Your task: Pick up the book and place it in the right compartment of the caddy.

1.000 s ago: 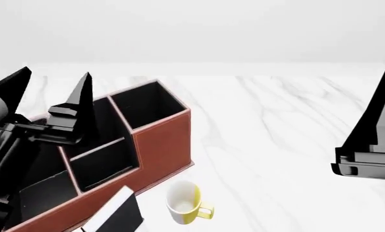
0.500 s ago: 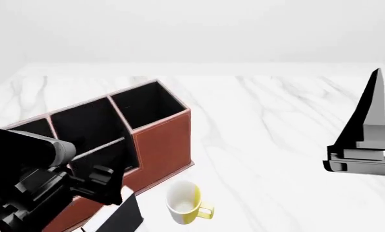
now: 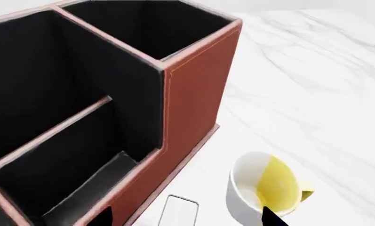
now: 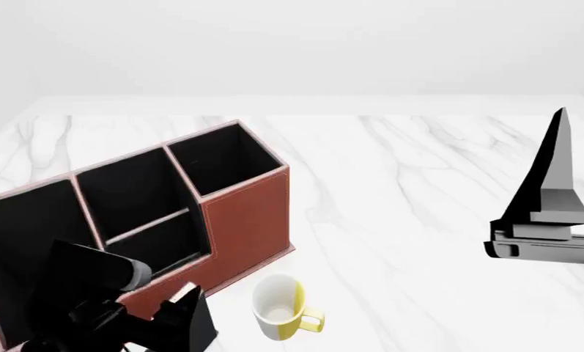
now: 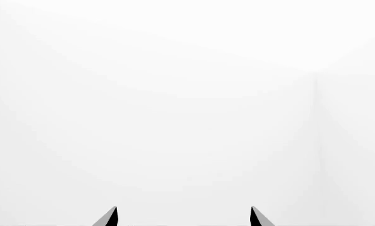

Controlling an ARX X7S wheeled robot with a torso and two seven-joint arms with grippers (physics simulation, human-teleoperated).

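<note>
The book (image 4: pixel 192 317) stands at the lower left of the head view, on the white marble tabletop (image 4: pixel 419 191), just in front of the caddy (image 4: pixel 242 220) and beside the mug (image 4: pixel 280 308). Its black cover and white page edge show, but the lower part is cut by the frame edge. In the left wrist view only a pale edge of the book (image 3: pixel 178 211) is seen at the bottom, between the caddy wall (image 3: pixel 194 94) and the mug (image 3: pixel 262 188).

The right compartment (image 4: pixel 223 158) is the tallest end section of the caddy, with a black inside, and nothing shows in it.

The left gripper (image 4: pixel 169 319) is low at the lower left of the head view, close to the book; its fingertips appear apart at the bottom of the wrist view, so it is open. The right gripper (image 4: pixel 551 213) hangs at the right side, well apart from the things, with its fingers spread open.
</note>
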